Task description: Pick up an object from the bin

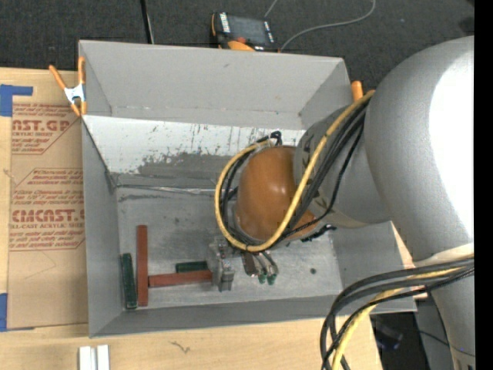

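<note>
Your claw (245, 272) hangs low in the grey bin (192, 75), just off the right end of the red L-shaped bar (176, 280). It is spread and grips nothing, probably placed to close on that end. A short dark green piece (191, 267) lies just above the bar's long leg, near enough to get nudged. A longer green stick (127, 281) lies just left of the bar's other leg, well clear.

Overall: bright, even light from above on the grey metal bin (208, 83).
Brightest: the bin's far wall and the arm's silver casing (431, 145), palest towards the right.
Glare: a soft sheen on the orange wrist cover (266, 187).
Shadows: faint and soft-edged, deepest on the bin's bottom beneath the wrist.
Surround: dark ground (62, 10) beyond the far rim.
</note>
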You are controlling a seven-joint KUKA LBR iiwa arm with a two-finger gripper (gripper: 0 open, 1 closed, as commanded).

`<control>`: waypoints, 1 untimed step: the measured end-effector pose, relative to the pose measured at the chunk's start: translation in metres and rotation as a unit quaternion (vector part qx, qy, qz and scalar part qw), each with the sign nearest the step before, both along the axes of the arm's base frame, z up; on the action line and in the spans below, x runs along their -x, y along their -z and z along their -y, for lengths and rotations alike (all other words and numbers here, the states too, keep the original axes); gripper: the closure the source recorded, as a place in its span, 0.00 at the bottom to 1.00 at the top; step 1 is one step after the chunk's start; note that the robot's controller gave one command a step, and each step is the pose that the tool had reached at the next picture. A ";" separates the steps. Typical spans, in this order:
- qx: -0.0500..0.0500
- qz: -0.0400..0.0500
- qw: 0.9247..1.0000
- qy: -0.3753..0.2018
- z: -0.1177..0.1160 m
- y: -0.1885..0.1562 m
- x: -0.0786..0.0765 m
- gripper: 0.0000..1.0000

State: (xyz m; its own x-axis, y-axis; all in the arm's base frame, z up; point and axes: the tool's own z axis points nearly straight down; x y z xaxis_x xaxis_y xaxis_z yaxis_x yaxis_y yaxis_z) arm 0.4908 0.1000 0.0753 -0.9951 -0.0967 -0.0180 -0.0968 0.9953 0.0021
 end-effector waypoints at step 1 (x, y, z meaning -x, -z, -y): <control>0.001 -0.007 1.000 -0.001 0.001 0.005 0.005 0.00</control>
State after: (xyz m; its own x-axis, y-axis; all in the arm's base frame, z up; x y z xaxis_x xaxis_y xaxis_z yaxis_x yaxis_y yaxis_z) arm 0.4862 0.0994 0.0706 -0.9952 -0.0979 -0.0031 -0.0979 0.9952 0.0008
